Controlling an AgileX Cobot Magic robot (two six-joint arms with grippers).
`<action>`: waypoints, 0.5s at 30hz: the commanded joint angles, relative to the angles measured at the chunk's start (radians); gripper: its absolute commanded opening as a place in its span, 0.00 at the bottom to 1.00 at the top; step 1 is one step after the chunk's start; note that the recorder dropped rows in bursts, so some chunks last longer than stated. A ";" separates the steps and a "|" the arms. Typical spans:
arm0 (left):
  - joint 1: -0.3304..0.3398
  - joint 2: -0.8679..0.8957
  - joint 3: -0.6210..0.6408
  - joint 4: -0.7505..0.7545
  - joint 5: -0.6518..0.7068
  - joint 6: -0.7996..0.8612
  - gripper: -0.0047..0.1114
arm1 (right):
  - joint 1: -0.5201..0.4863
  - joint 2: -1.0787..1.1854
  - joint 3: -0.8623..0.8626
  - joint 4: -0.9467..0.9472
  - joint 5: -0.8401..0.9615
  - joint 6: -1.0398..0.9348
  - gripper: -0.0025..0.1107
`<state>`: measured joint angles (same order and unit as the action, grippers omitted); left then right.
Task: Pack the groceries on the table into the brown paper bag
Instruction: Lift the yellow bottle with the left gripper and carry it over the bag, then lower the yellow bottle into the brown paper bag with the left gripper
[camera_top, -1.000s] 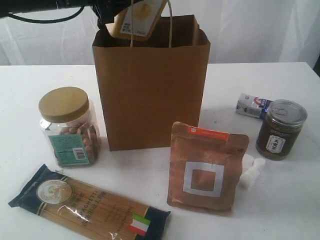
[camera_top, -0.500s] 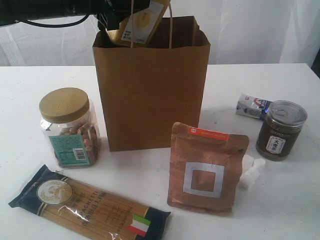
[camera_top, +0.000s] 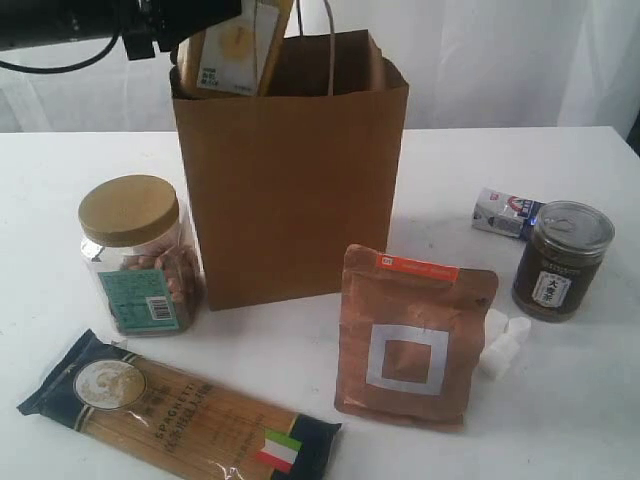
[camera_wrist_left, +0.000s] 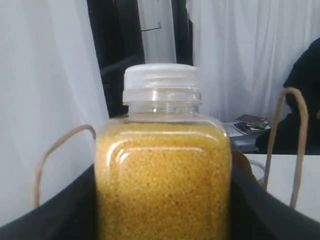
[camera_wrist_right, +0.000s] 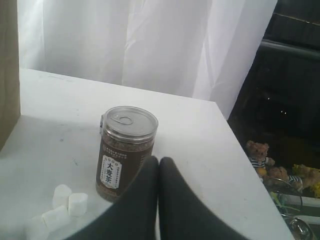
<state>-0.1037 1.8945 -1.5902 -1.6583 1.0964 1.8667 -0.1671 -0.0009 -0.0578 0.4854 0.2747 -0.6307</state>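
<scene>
On dark silver-lidded jar (camera_wrist_right: 120, 150): "大麦茶". On spaghetti packet (camera_top: 180, 415): "SPAGHETTI", Italian flag. Other print unreadable.

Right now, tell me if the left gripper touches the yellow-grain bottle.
Touching. Left wrist view: fingers of the left gripper press both sides of the yellow-grain bottle.

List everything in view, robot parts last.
Kraft-brown paper bag with loop handles: one, upright, centre
Clear white-capped bottle of yellow grains: one, yellow, at bag's mouth
Tan-lidded clear nut jar: one, left of bag
Spaghetti packet with Italian flag: one, dark-ended, front left
Copper pouch: one, before bag, right
White marshmallows: several, beside pouch
Dark silver-lidded jar: one, far right
Small white-blue carton: one, behind that jar
White tabletop: one, underneath
Left jaws: black, gripping bottle
Right jaws: black, shut, empty
</scene>
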 joint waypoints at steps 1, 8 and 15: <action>-0.001 0.015 -0.016 -0.086 0.056 -0.007 0.04 | -0.003 0.001 0.001 -0.007 -0.010 0.005 0.02; -0.009 0.026 -0.016 -0.086 0.068 -0.009 0.04 | -0.003 0.001 0.001 -0.007 -0.010 0.005 0.02; -0.040 0.090 -0.016 -0.086 0.042 -0.009 0.04 | -0.003 0.001 0.001 -0.007 -0.010 0.005 0.02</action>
<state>-0.1378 1.9844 -1.5939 -1.6571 1.1145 1.8629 -0.1671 -0.0009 -0.0578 0.4854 0.2747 -0.6307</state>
